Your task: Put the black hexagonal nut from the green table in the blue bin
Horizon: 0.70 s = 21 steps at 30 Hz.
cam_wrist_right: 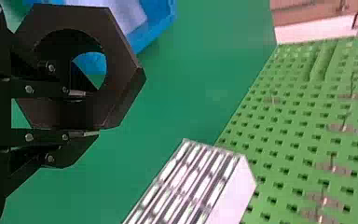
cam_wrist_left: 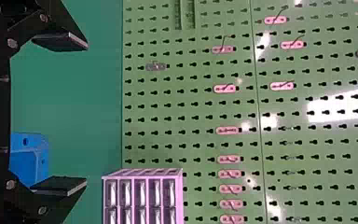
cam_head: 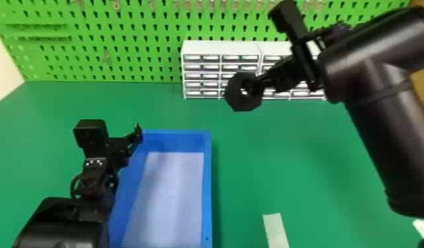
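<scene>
In the flat-fingered black right gripper (cam_wrist_right: 85,113), the thick black hexagonal nut (cam_head: 233,96) is clamped by its ring, held above the green table (cam_head: 273,158). With picking apparently done, it should be carried over the blue rectangular bin (cam_head: 207,184), lowered and released; the black left gripper (cam_wrist_left: 86,113) is parked, spread wide, at the bin's left side.

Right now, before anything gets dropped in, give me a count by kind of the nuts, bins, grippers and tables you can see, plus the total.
Black hexagonal nut: 1
Blue bin: 1
Grippers: 2 (left gripper, right gripper)
Green table: 1
Total: 5
</scene>
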Each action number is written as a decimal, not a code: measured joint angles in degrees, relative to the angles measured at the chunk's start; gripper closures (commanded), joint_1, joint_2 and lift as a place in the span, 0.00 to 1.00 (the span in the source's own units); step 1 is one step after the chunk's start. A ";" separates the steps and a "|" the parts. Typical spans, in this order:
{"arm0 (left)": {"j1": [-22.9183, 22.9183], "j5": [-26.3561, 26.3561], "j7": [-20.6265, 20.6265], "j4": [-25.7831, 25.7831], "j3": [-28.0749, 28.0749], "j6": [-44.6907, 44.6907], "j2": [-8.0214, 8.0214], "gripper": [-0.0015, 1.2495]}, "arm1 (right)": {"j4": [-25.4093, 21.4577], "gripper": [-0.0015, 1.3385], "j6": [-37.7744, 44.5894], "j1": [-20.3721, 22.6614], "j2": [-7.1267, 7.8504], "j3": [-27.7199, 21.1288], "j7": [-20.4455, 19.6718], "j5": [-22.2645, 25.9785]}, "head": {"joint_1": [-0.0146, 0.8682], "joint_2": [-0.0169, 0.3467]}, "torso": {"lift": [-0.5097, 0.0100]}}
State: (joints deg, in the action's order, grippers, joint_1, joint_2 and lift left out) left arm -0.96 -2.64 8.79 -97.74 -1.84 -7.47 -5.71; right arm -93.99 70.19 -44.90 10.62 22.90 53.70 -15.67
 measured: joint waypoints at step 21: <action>-0.07 -0.09 -0.44 -0.17 0.43 0.00 0.00 0.20 | 4.63 0.80 -6.85 -1.93 -1.92 15.49 -10.63 23.51 | 0.79 0.19 | 0.80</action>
State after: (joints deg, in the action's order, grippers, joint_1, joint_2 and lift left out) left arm -1.03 -2.72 8.35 -97.91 -1.41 -7.47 -5.71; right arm -89.36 63.34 -46.83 8.70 38.39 43.06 7.84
